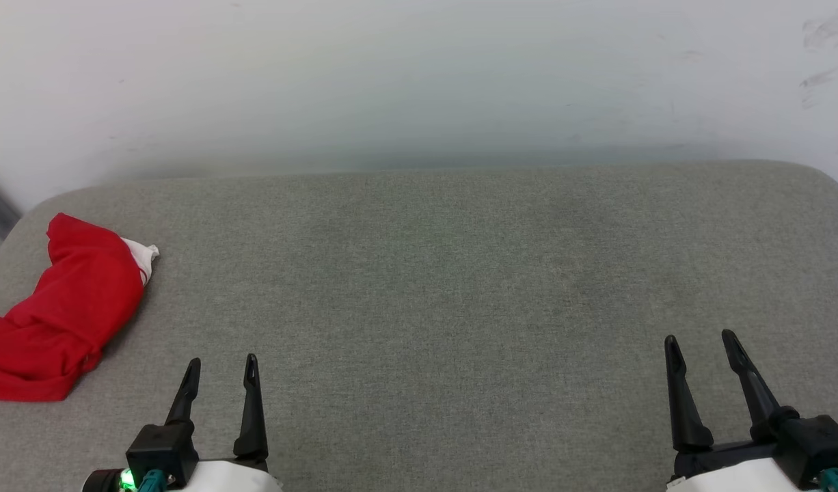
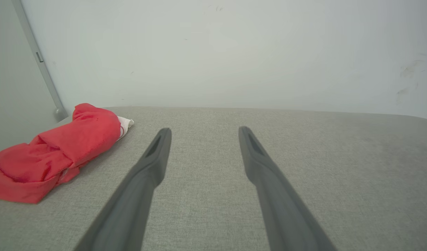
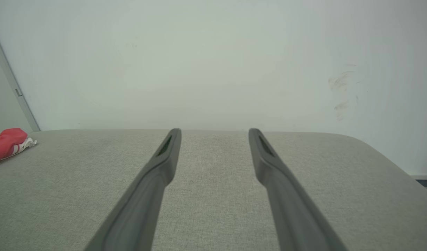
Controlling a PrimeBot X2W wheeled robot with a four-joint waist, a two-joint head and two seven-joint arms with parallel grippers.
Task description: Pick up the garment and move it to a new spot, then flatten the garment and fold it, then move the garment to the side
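The garment is a red bundle with a bit of white sleeve showing, lying crumpled at the far left of the grey fabric surface. In the left wrist view the garment lies left of the fingers, and in the right wrist view the garment peeks in at the left edge. My left gripper hovers open near the front edge, to the right of the bundle, holding nothing. At the front right my right gripper is open too, far from the cloth.
A pale wall rises right behind the grey surface. The surface's corners are rounded, and its left edge runs close beside the bundle. A grey vertical strip stands on the wall at far left.
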